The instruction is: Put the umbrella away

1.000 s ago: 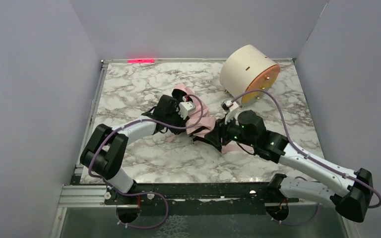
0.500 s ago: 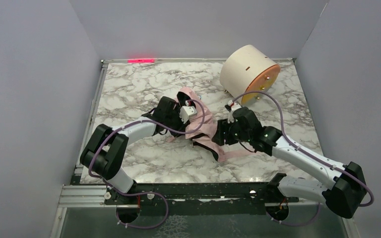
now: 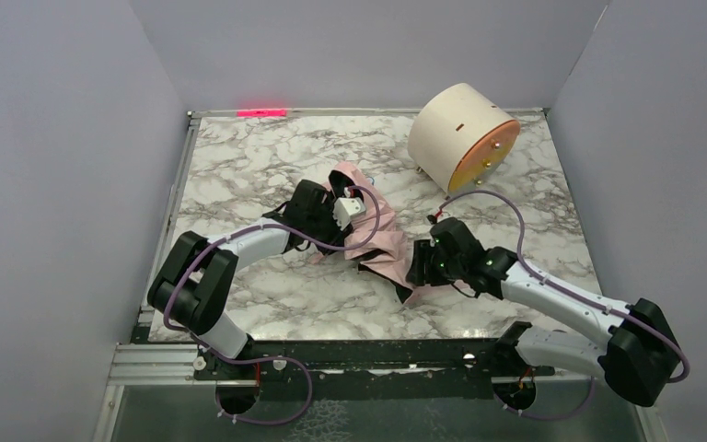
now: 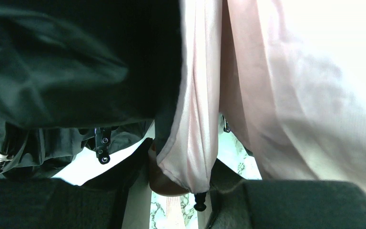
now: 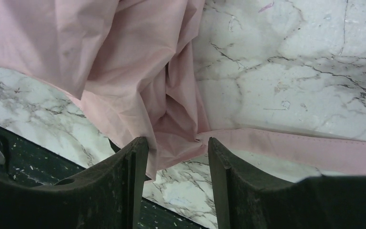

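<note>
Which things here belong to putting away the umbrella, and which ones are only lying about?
For the job:
- umbrella
- its pink strap
- left claw, shut on the fabric
- right claw, open over the fabric edge

Only lying about:
- cream drum with orange face, at the far right of the marble table, apart from the umbrella

Right hand spread over umbrella; strap on marble table.

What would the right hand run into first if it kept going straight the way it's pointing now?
The umbrella: its bunched pink fabric lies directly ahead of the open right hand, near where the strap joins. Depth is unclear, but it looks very close.
</note>
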Robot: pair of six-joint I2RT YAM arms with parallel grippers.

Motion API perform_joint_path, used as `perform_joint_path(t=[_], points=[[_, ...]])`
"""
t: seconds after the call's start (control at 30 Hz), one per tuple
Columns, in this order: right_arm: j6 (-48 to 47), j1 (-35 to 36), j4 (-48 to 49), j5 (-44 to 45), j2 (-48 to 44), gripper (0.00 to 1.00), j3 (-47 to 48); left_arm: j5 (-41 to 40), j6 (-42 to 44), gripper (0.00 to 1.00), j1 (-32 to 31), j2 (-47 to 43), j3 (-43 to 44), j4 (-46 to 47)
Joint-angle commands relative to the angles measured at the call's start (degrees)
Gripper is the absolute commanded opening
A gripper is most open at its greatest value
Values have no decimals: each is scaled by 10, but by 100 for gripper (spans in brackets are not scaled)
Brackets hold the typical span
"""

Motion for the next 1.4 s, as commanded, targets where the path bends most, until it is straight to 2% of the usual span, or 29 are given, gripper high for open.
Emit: perform_joint_path(t=[0.0, 0.13, 0.33, 0.57, 0.73, 0.83, 0.97, 1.2, 1.23, 1.37], points=[[-12, 2, 44, -25, -24, 55, -8, 17, 10, 0, -7, -20, -7, 28], [-25, 2, 68, -48, -65, 55, -7, 17, 10, 0, -7, -18, -9, 33], [-21, 2, 55, 48, -107, 57, 29, 16, 12, 0, -8, -20, -12, 42], [-162, 2, 231, -93, -55, 62, 18, 27, 12, 0, -9, -11, -9, 44], [-264, 2, 363, -140, -7, 61, 8, 28, 12, 0, -9, -13, -10, 44], [-304, 4, 405, -161, 17, 61, 11, 28, 12, 0, -9, -15, -12, 43], [-353, 19, 382, -185, 51, 64, 35, 26, 13, 0, -9, -16, -12, 43], [-391, 33, 339, -130, 81, 75, 31, 25, 15, 0, -9, -16, -11, 41], [-389, 34, 342, -118, 84, 74, 29, 25, 15, 0, -8, -15, -11, 41], [-365, 34, 353, -50, 80, 58, 27, 26, 16, 0, -8, -15, -10, 39]])
